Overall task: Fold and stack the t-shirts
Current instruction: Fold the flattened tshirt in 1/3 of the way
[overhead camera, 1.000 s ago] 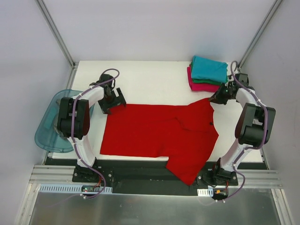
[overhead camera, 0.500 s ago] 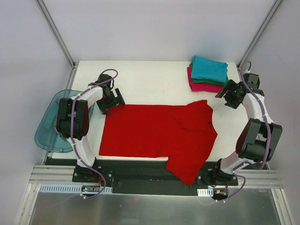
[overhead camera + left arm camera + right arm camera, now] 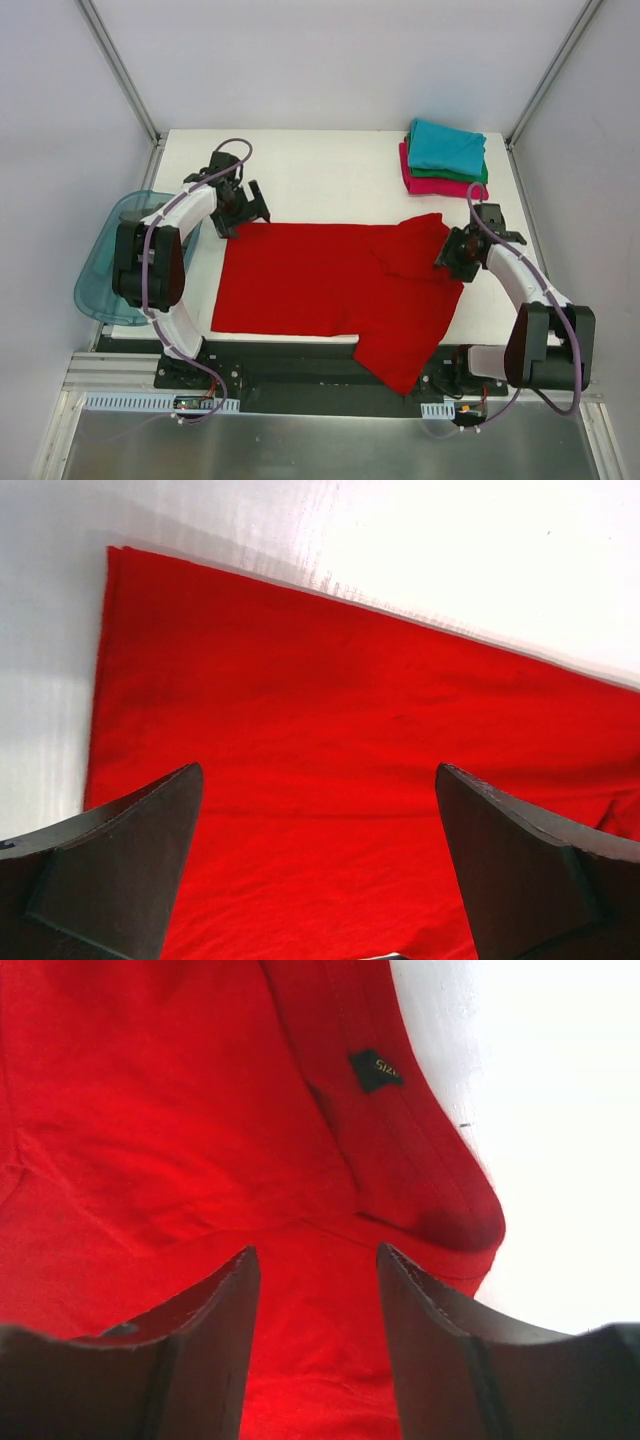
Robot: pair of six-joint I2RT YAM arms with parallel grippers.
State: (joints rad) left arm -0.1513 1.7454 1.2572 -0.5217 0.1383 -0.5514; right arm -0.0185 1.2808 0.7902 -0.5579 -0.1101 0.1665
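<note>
- Red shirt [image 3: 330, 285]: how is it laid?
- It is spread flat across the white surface [image 3: 330, 170], with the collar end turned toward the right arm. One near corner is hung over the surface's front edge. A dark label [image 3: 376, 1070] is seen inside the neck.
- And the other shirts?
- A folded stack is set beyond the red shirt's collar end, apart from it. The teal shirt [image 3: 445, 147] is on top, a green one [image 3: 478, 176] is under it, and a pink one [image 3: 430, 184] is at the bottom.
- How is the left gripper [image 3: 243, 208] held?
- It is held at the red shirt's far corner on the hem side, with the jaws spread wide. Nothing is gripped; only red cloth and bare surface are seen between the fingers.
- The right gripper [image 3: 455, 255]?
- It is placed over the red shirt's neck edge, with the jaws moderately parted. No cloth is pinched between them. Whether the tips are touched to the fabric cannot be told.
- Anything else?
- A blue tub [image 3: 100, 270] is set past the red shirt's hem side, off the surface's edge.
</note>
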